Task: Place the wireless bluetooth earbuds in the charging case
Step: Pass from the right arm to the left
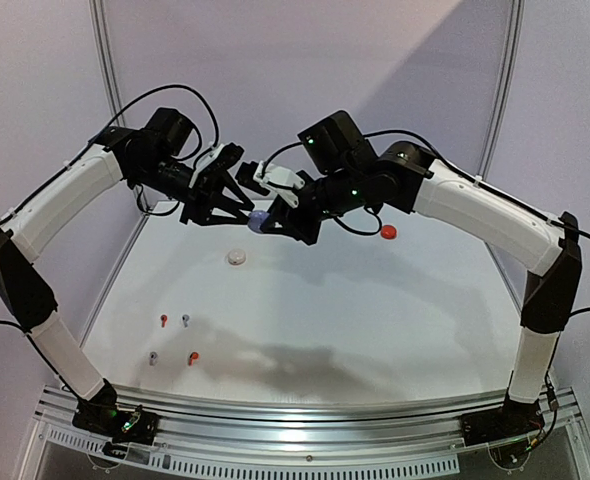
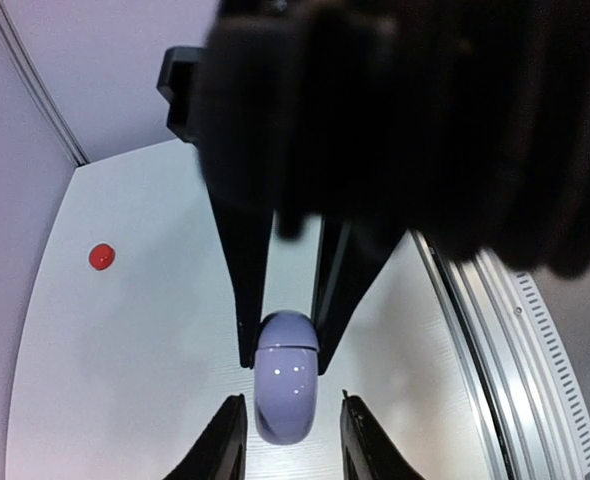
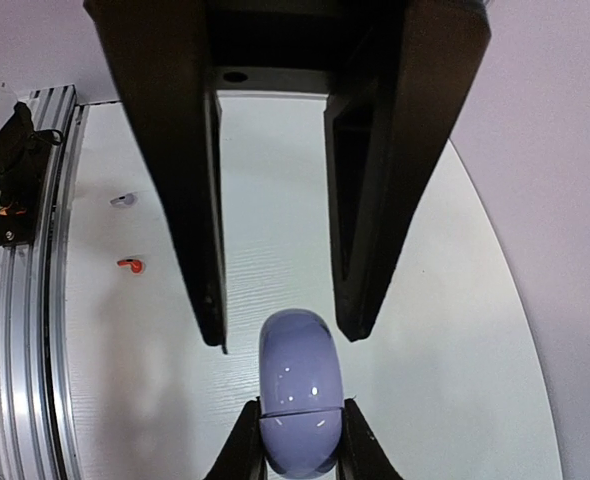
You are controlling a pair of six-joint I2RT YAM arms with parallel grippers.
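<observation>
Your right gripper point(image 3: 297, 425) clamps the lavender charging case point(image 3: 295, 375) aloft, the left gripper point(image 2: 292, 420) straddling it unclenched, so an off-centre squeeze could pop it loose.

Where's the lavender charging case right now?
In the top view, the lavender case is held at far centre by the right gripper, the left gripper facing it, just beyond the white case.
</observation>
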